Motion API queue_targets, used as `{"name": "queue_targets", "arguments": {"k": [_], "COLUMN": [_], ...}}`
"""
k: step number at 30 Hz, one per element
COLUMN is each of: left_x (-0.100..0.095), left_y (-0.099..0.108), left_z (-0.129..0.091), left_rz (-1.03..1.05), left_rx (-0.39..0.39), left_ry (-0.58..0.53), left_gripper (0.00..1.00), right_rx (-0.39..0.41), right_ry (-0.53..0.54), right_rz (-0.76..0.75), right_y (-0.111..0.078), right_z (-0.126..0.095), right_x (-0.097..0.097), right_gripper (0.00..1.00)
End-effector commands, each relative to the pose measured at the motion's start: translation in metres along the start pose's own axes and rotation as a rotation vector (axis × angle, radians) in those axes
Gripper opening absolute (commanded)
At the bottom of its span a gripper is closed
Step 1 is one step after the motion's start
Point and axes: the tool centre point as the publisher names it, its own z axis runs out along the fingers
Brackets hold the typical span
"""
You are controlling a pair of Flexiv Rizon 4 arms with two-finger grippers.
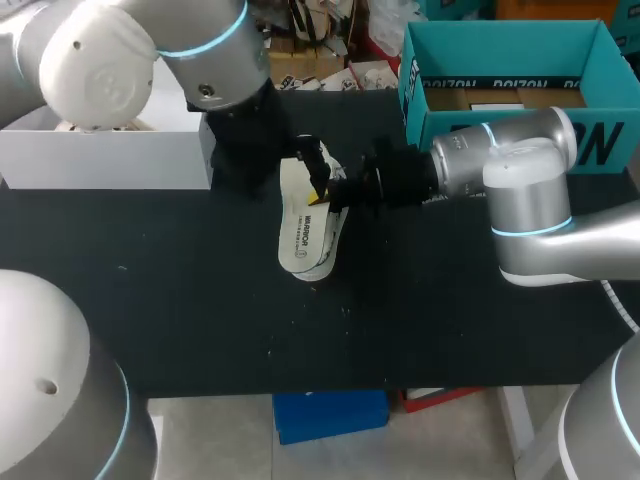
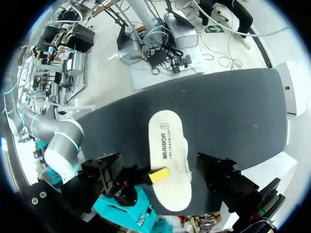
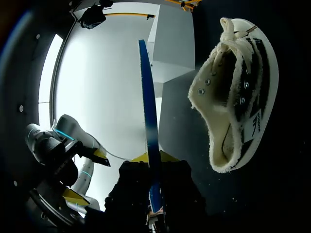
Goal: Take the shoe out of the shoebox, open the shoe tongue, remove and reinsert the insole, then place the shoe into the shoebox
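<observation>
A cream canvas shoe (image 3: 238,97) with white laces stands upright on the black table, beside my right gripper. My right gripper (image 3: 153,158) is shut on the insole (image 3: 148,97), whose blue edge stands between the yellow tips. From above, the insole's white printed face (image 1: 303,225) hangs over the shoe, held at its right edge by the right gripper (image 1: 322,190). The left gripper (image 3: 86,175) hovers open above the insole, its yellow tips wide apart and holding nothing. In the left wrist view the insole (image 2: 167,155) covers most of the shoe (image 2: 187,153).
The teal shoebox (image 1: 500,60) stands open at the back right, behind my right arm. A white box (image 1: 100,155) sits at the back left, under my left arm. The table's front edge (image 1: 300,388) runs across the near side.
</observation>
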Motion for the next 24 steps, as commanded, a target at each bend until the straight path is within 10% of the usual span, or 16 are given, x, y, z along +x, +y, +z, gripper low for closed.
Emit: {"name": "queue_targets", "arguments": {"k": [1, 16, 24], "left_x": [0.025, 0.052, 0.05], "left_y": [-0.01, -0.009, -0.004], "left_z": [0.008, 0.021, 0.028], "left_rz": [0.024, -0.056, -0.074], "left_rx": [-0.053, -0.157, -0.174], "left_ry": [-0.371, -0.785, -0.834], "left_gripper": [1.0, 1.0, 1.0], "right_rx": [-0.001, -0.001, -0.001], "right_ry": [0.0, 0.0, 0.0], "right_rz": [0.0, 0.0, 0.0], "right_y": [0.0, 0.0, 0.0], "right_z": [0.001, 0.001, 0.001], "right_x": [0.0, 0.0, 0.0], "right_gripper": [0.0, 0.0, 0.0]}}
